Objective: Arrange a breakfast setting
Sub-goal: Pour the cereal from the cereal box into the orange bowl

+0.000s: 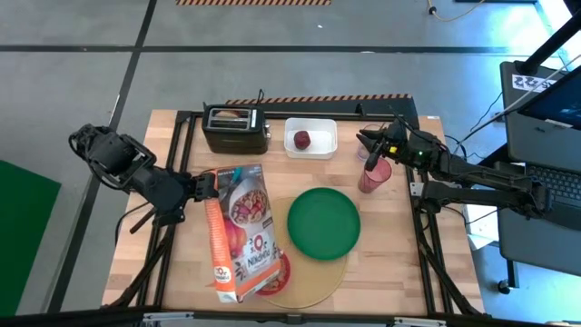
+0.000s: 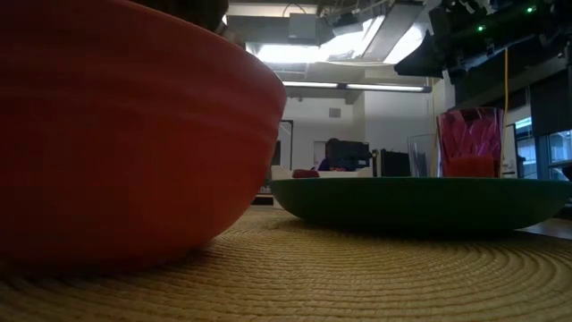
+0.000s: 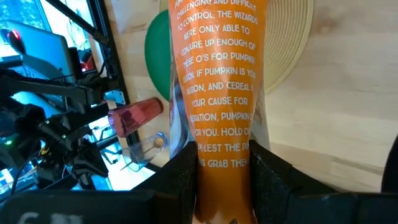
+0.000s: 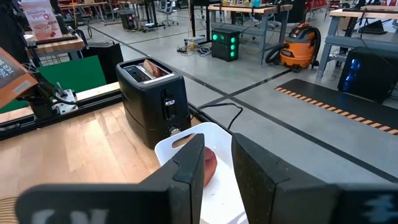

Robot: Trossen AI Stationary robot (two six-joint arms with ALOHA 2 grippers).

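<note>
My left gripper (image 1: pixel 207 186) is shut on the orange cereal box (image 1: pixel 243 232), which slants from the table's left toward the near edge. The box's near end is over the red bowl (image 1: pixel 280 275) on the tan mat (image 1: pixel 313 283). The green plate (image 1: pixel 323 222) rests on the mat's far part. The pink cup (image 1: pixel 373 177) stands on the table right of the plate. My right gripper (image 1: pixel 368 153) is open and empty just above and beyond the cup. The red apple (image 1: pixel 301 139) lies in the white tray (image 1: pixel 327 127). A bagel (image 4: pixel 149 67) sticks out of the toaster's slot. My left gripper pinches the cereal box near its far end, one finger (image 3: pixel 180 180) on each broad face beside the narrow orange side panel (image 3: pixel 222 149). The fingers slant steeply down from the table's left. The box slants down toward the bowl; whether it touches the bowl I cannot tell.
The black toaster (image 1: pixel 236 129) stands at the far edge, left of the tray. A clear glass (image 2: pixel 422 154) stands near the cup. Black frame rails run along the table's left and right sides. Bare wood lies left of the mat and at the near right.
</note>
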